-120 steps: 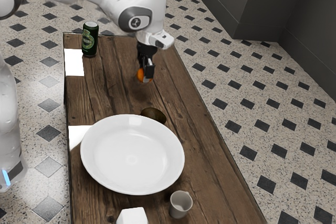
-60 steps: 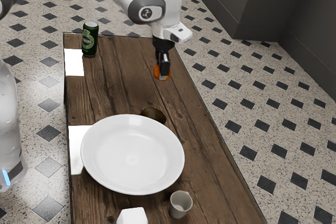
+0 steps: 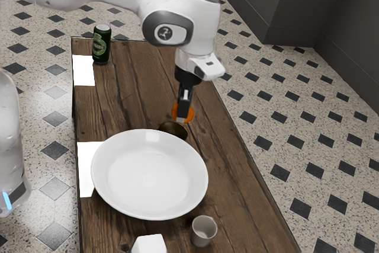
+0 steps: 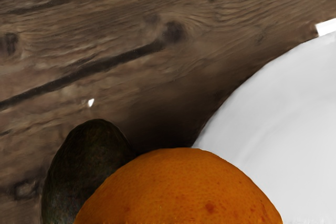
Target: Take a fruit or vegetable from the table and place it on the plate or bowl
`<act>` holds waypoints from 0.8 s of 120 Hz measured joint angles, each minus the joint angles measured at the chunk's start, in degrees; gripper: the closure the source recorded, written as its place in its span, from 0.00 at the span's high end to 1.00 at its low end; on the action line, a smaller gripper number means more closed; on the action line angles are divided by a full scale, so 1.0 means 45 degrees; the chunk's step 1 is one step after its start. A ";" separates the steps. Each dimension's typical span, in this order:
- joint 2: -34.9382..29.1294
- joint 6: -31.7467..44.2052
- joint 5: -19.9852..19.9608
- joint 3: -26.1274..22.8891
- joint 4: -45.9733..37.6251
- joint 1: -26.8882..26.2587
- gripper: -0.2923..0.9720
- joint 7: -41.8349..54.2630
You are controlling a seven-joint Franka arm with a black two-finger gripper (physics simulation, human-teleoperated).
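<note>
My gripper is shut on an orange and holds it above the wooden table, just beyond the far rim of the large white plate. Under the hand the orange looms large, with the plate's edge beside it. A dark avocado lies on the table against the plate's far rim, directly below the held orange. That avocado sits next to the orange in the wrist view.
A green can stands at the table's far corner. A small grey cup and a white block sit at the near end. White patches of light lie along the table's left edge.
My gripper has carried the orange from the far part of the table toward the plate and lower, stopping over the avocado at the plate's rim.
</note>
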 joint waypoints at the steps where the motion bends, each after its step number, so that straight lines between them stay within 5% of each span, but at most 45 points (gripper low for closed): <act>1: -0.0015 -0.0022 -0.0033 -0.0063 -0.0023 0.0002 0.50 -0.0016; 45: -0.0683 -0.0406 -0.1493 -0.2007 -0.0799 0.0002 0.50 -0.0670; 78: -0.0920 -0.0496 -0.2001 -0.2179 -0.1077 -0.0012 0.50 -0.1100; 96: -0.0906 -0.0531 -0.2214 -0.2273 -0.1084 -0.0005 0.67 -0.1260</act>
